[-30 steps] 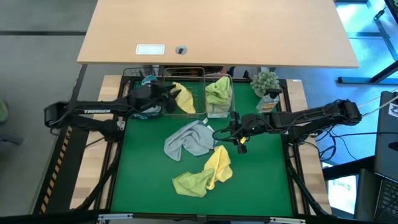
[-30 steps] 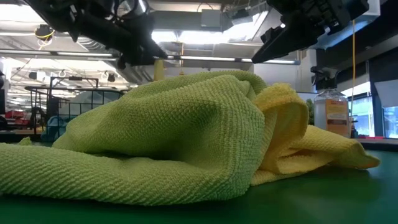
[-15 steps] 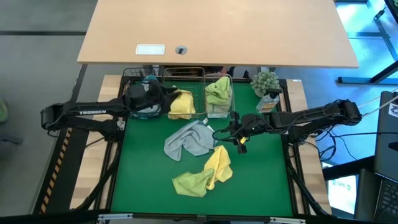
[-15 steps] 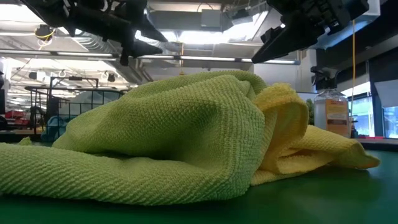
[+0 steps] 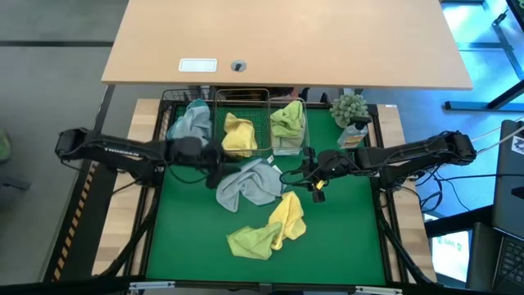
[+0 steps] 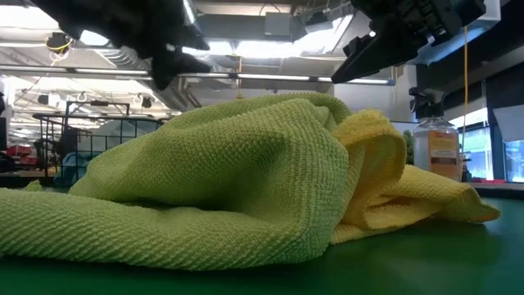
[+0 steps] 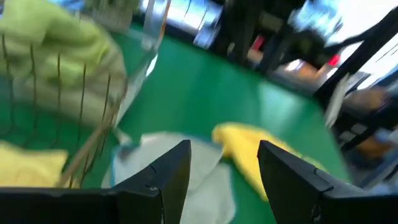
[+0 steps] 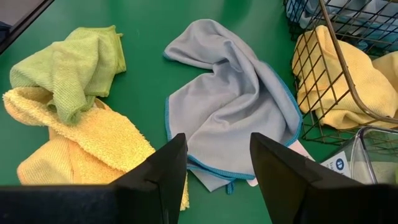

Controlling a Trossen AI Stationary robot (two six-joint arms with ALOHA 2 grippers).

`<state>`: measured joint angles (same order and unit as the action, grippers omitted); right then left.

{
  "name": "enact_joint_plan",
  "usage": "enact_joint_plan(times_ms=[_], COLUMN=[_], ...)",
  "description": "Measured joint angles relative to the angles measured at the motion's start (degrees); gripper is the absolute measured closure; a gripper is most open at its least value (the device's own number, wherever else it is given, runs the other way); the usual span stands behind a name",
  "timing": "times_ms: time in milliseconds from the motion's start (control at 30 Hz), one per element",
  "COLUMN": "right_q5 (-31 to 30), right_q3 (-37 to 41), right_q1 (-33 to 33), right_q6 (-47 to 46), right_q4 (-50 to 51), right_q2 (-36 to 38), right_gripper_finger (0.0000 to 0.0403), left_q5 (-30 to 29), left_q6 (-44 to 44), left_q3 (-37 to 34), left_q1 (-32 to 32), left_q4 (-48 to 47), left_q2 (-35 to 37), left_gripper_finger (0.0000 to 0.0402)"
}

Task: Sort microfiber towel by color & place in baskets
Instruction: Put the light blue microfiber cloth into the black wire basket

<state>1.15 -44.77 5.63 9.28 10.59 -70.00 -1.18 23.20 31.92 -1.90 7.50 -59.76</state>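
Observation:
Three baskets stand in a row at the table's far edge. The black wire basket point(image 5: 174, 115) holds a blue-grey towel point(image 5: 190, 121). A yellow towel point(image 5: 238, 134) fills the silver wire basket point(image 5: 260, 129), and a green towel point(image 5: 287, 120) the clear plastic basket point(image 5: 289, 149). On the mat lie a blue-grey towel point(image 5: 250, 184), a yellow towel point(image 5: 289, 216) and a green towel point(image 5: 250, 240) partly overlapping it. My left gripper point(image 5: 214, 157) point(image 7: 225, 180) is open just left of the loose blue-grey towel point(image 7: 180, 171). My right gripper point(image 5: 288, 174) point(image 8: 219, 180) is open at that towel's point(image 8: 230, 106) right.
A small potted plant point(image 5: 350, 108) and a spray bottle point(image 5: 354, 135) point(image 6: 431, 147) stand at the far right corner. In the low view the green towel point(image 6: 205, 188) and yellow towel point(image 6: 393, 180) fill the foreground. A wooden desk point(image 5: 286, 41) lies beyond the baskets.
My left gripper drew back from the silver basket, leaving the yellow towel bunched inside. It then swung toward the near edge to just left of the loose blue-grey towel. The blue-grey towel in the black basket shows uncovered. My right arm kept still.

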Motion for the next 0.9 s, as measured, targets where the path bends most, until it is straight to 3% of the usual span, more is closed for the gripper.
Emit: enact_joint_plan(times_ms=[400,900], right_q5=[0.00,0.00], right_q3=[0.00,0.00], right_q1=[-0.02,0.00], right_q6=[0.00,0.00], right_q4=[-0.07,-0.07], right_q2=[-0.02,0.00], right_gripper_finger=[0.0226,0.0226], left_q5=[-19.03,-23.82], left_q6=[0.11,4.25], left_q3=[0.00,0.00], left_q1=[11.64,12.55], left_q4=[-4.90,-3.91], left_q2=[-10.25,-27.19], left_gripper_finger=[0.0221,0.0221])
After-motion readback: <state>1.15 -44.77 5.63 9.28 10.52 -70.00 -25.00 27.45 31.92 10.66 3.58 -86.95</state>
